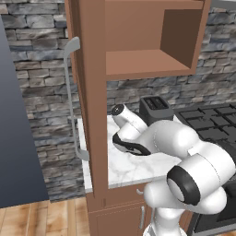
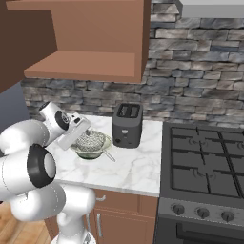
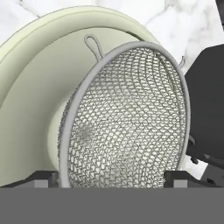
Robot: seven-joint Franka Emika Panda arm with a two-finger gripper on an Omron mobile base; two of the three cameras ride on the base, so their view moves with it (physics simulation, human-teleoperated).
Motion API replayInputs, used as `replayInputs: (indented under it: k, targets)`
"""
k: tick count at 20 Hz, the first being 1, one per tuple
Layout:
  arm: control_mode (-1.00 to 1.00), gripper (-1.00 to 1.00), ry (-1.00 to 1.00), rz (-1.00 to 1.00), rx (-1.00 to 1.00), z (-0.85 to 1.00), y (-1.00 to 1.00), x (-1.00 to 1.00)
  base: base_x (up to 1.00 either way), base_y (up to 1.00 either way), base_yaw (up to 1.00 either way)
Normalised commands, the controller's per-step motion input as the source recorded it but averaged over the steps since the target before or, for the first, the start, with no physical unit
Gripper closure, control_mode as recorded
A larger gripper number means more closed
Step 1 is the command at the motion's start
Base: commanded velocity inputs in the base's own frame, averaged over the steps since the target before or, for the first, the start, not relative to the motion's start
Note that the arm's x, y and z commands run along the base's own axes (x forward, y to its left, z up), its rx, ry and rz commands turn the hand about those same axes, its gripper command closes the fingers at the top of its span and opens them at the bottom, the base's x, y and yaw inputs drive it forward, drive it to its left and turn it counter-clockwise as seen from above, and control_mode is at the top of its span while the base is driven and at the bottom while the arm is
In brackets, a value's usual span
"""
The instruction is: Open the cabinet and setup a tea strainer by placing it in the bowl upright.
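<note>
The pincer hangs close over the bowl, its two dark fingertips standing wide apart at either side of the tea strainer, with the mesh cup between them. No tip looks pressed against the wire rim, so the strainer seems let go, though from this close the hand view cannot quite rule out a light touch on one side.

The strainer sits inside the bowl, mesh cup down in the hollow and its rim leaning on the bowl's inner wall. In the right base view the strainer fills the bowl, which stands on the marble surface just beside the dark toaster; a thin handle runs out over the bowl's rim towards the front of the surface.

The cabinet stands open, its door swung out towards the camera and its shelves bare.

The placing step therefore looks to be at its end. What the next move calls for is a clean retreat: lift the open pincer straight up and away from the bowl, without brushing the wire rim or the handle, so the strainer stays seated upright.
</note>
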Motion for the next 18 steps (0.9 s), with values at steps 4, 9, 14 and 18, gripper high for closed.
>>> replayInputs:
  k: [4,9,14,18]
  targets:
    - [-1.00,-1.00,0.00,0.00,0.00,0.00,0.00,0.00,0.00,0.00,0.00]
    - [-1.00,-1.00,0.00,-0.03,0.00,0.00,0.00,-0.06,0.00,0.00,0.00]
    - [-1.00,-1.00,0.00,-0.10,0.00,0.00,0.00,-0.39,0.00,0.00,0.00]
    - [-1.00,-1.00,0.00,-0.06,0.00,0.09,0.00,-0.38,0.00,0.00,0.00]
